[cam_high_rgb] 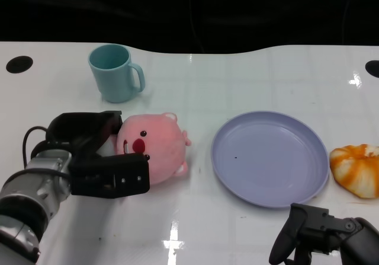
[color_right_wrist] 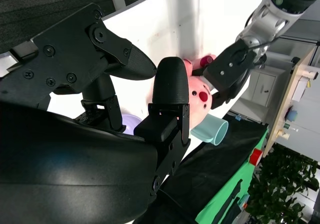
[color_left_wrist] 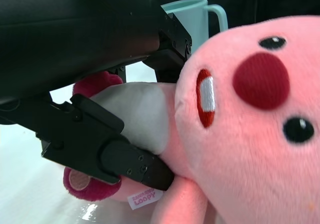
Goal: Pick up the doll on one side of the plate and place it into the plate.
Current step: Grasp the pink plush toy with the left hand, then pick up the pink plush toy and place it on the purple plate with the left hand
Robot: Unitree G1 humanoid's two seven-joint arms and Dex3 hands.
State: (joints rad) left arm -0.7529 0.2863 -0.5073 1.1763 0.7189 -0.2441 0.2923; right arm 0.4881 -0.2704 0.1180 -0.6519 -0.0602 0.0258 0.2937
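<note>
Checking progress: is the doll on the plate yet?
No, the doll lies on the table left of the bare plate, in the left hand.

Doll [cam_high_rgb: 155, 146]: pink plush, red nose, lying on the surface, just left of plate. Plate [cam_high_rgb: 269, 158]: round, lavender, upright, bare.
</note>
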